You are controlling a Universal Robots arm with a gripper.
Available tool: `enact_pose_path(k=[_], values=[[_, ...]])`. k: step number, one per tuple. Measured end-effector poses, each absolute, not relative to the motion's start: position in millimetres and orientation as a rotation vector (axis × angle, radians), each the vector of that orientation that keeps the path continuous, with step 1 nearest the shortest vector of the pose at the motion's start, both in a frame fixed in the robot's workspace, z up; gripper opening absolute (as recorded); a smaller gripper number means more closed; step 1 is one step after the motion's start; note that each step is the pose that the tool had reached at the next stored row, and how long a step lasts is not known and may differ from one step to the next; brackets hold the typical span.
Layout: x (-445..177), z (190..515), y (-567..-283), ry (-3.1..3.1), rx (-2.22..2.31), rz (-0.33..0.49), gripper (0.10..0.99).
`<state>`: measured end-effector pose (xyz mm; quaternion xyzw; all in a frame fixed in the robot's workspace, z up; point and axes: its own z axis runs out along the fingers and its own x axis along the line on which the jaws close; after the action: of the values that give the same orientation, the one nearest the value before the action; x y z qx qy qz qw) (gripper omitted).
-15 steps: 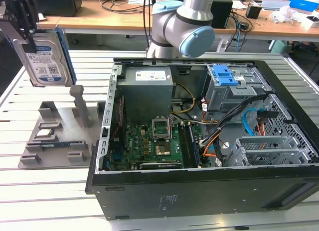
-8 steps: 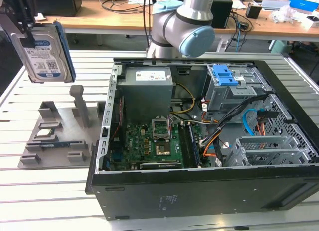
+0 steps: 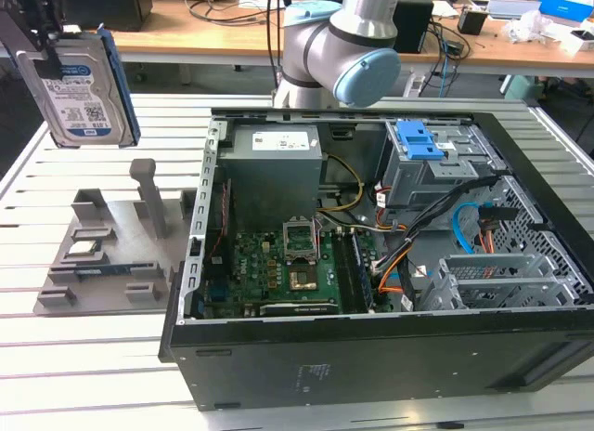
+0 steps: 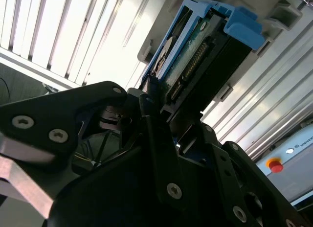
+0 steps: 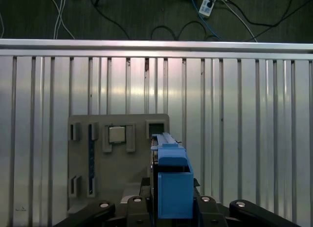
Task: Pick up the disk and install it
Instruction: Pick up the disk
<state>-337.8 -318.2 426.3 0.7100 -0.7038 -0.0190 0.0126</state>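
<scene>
The disk [image 3: 79,87] is a silver hard drive with a blue-and-white label and a blue frame. It hangs upright in the air at the exterior view's upper left, above the grey fixture [image 3: 102,254]. My gripper [image 3: 51,45] is shut on its upper end. In the second wrist view the black fingers [image 4: 151,124] clamp the disk [image 4: 195,56], seen edge-on with its connector showing. In the first wrist view the disk's blue frame [image 5: 172,180] rises from the gripper [image 5: 171,210] over the fixture [image 5: 117,188].
An open computer case [image 3: 371,357] lies on the slatted table, with a blue latch plate on a grey cage [image 3: 422,143] at its far right. The fixture holds a small square chip [image 3: 79,248]. The arm's base [image 3: 339,41] stands behind the case.
</scene>
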Motion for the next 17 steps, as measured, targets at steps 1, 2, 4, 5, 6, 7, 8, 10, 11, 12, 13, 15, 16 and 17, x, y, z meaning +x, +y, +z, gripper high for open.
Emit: enact_pose_path(k=[1,2,4,5,6,7,8,10,11,12,13,15,16,17], values=[[-338,428,-318,-2.194,2.213,-0.059,0.365],[-337,430,-318,-2.193,2.213,-0.059,0.365],[-337,434,-318,-2.193,2.213,-0.060,0.365],[-337,437,-318,-2.193,2.212,-0.060,0.365],[-336,439,-318,-2.193,2.212,-0.060,0.365],[-336,440,-318,-2.193,2.212,-0.060,0.365],[-336,442,-318,-2.193,2.212,-0.060,0.365],[-336,445,-317,-2.193,2.212,-0.060,0.365],[-336,447,-317,-2.193,2.212,-0.060,0.365],[-335,450,-317,-2.193,2.212,-0.060,0.365],[-335,451,-317,-2.193,2.212,-0.060,0.365],[-335,453,-317,-2.193,2.212,-0.060,0.365],[-335,455,-317,-2.193,2.212,-0.060,0.365],[-335,457,-317,-2.193,2.212,-0.060,0.365]])
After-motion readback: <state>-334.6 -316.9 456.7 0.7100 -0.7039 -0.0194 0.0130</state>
